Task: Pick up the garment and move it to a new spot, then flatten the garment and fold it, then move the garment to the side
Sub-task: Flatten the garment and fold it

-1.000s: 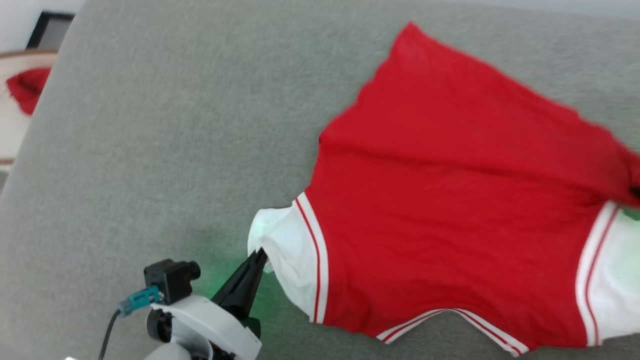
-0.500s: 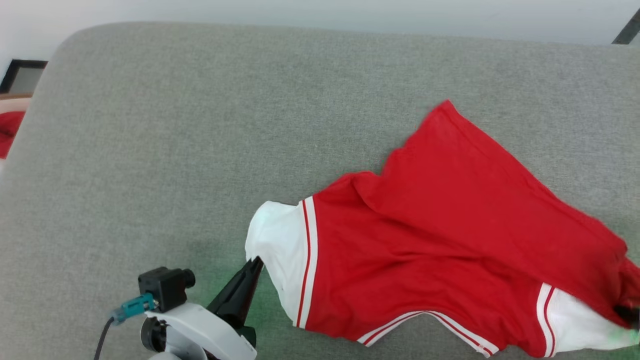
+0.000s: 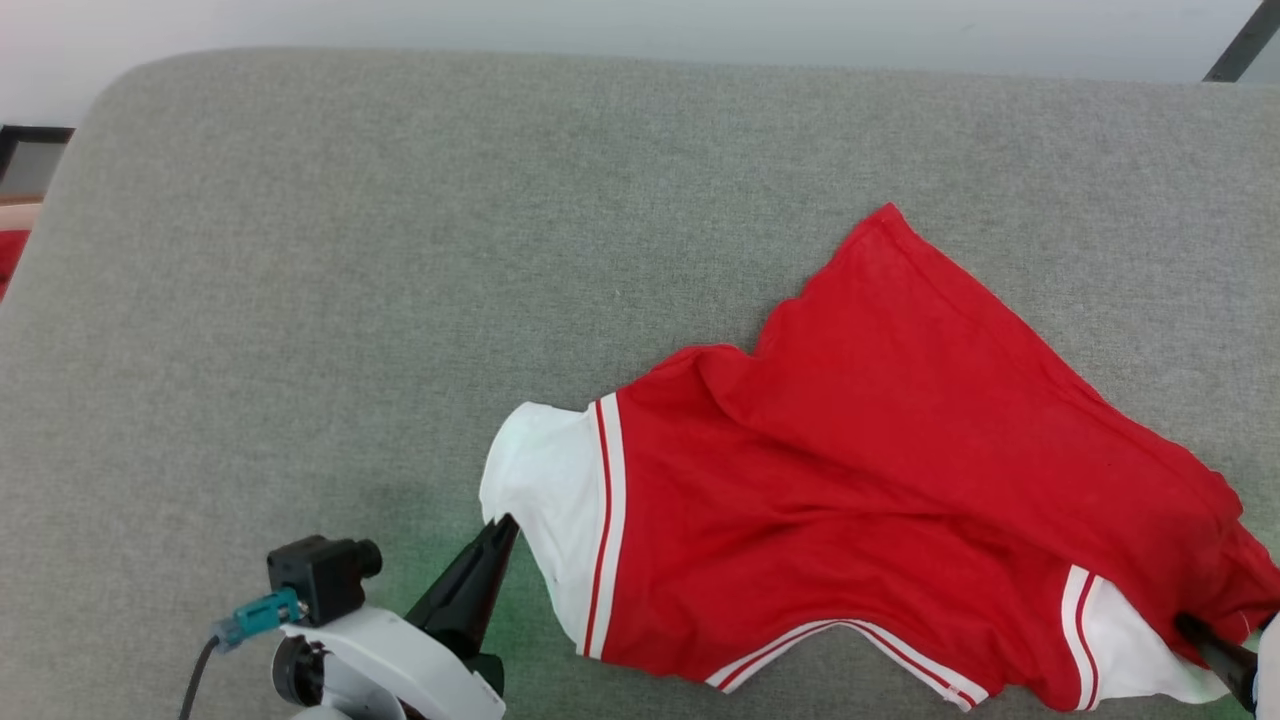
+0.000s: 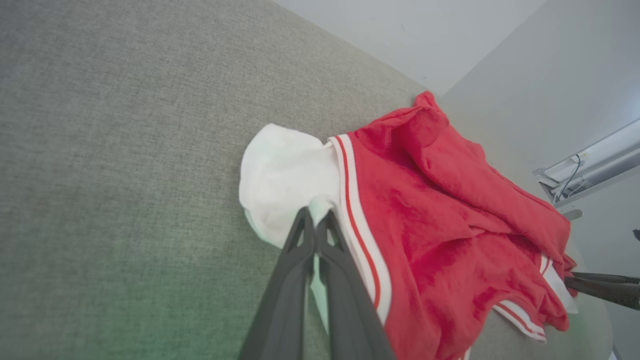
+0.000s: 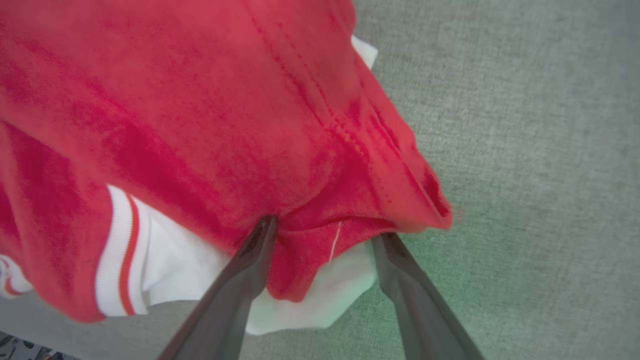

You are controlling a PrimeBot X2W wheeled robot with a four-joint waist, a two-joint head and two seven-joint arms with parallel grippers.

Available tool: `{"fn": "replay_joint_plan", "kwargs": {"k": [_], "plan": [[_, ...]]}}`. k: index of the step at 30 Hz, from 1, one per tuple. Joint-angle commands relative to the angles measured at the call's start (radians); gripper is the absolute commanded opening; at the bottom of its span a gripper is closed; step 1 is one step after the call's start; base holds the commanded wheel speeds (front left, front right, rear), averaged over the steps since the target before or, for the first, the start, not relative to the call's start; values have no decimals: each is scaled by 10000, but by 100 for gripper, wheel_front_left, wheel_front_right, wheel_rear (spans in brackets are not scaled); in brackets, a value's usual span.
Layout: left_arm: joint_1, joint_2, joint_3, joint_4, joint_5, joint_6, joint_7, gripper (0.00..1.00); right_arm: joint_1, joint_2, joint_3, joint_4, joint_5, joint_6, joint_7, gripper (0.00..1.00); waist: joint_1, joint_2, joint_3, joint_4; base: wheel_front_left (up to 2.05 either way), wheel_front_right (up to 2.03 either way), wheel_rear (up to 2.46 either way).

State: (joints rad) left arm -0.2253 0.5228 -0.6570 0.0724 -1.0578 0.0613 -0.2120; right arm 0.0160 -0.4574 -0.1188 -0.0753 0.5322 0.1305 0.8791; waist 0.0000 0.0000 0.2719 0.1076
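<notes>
The garment (image 3: 860, 480) is seen lying rumpled on a grey upholstered surface (image 3: 350, 250), laid out between the two grippers. Its body is plain bright red. Two short white sleeves are joined to it by bands of red-and-white striped trim. The same trim is run round a V-shaped neckline (image 3: 845, 632), which lies on the edge nearest the robot, between the grippers.

One white sleeve (image 3: 540, 480) is puffed up just beyond the left gripper (image 3: 503, 527). In the left wrist view a small tuck of that sleeve's white cloth is pinched between the fingers, which are pressed together only near their tips. From there the red cloth is carried across toward the right gripper (image 3: 1195, 630), with a raised fold running slantwise over the body and soft creases below it. The hem runs slantwise away from the right gripper, with one hem corner (image 3: 885, 212) pointing to the far side of the surface.

The other white sleeve (image 3: 1125, 650) lies at the right gripper, partly covered by a bunched red edge with a stitched seam. In the right wrist view the fingers of that gripper are spread wide, one on each side of this bunch of red cloth and white sleeve, and the cloth rests loose between the tips. A faint green tint is cast on the grey surface and on the white cloth near each gripper.
</notes>
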Motion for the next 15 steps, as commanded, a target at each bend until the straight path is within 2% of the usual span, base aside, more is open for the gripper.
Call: {"fn": "replay_joint_plan", "kwargs": {"k": [1,10,15], "plan": [[41,10,20,-34,-39,-21,-33,0,224,23,13,-273,-111,3,-56,100,0,0,-4,-7,0,0,0],[19,-133,-75,-33,23,-49,-68,0,95,-306,9,-2747,-291,3,434,100,0,0,46,227,0,0,0],[-140,-298,-175,18,107,-118,-82,0,-974,-784,505,-3599,-434,0,166,100,0,0,158,455,0,0,0]]}}
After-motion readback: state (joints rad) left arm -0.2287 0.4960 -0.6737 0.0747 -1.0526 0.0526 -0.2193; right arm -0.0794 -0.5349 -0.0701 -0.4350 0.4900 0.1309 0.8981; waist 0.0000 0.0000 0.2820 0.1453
